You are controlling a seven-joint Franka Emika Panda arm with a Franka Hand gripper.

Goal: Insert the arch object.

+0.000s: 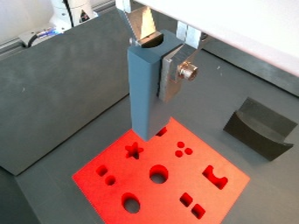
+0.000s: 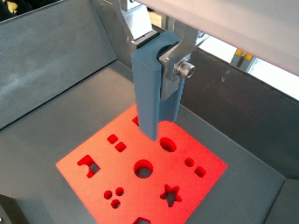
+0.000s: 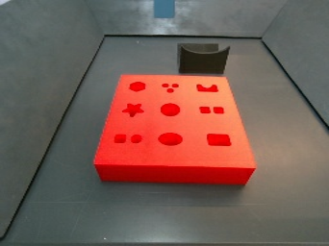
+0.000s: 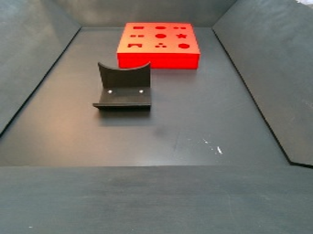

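The hand (image 1: 152, 122) hangs above the red board (image 3: 171, 120), over its star-recess side; it is closed on a blue-grey slab. The arch object is this slab. The fixture (image 4: 123, 87) stands on the desk (image 4: 184, 128) near the board.

The arch object can be made out in both wrist views. A long blue-grey piece shows at the gripper (image 1: 146, 131), which hangs over the red board (image 3: 193, 159). The only dark form, at the board's 12 o'clock, is the fixture (image 3: 202, 58); nothing rests on it.
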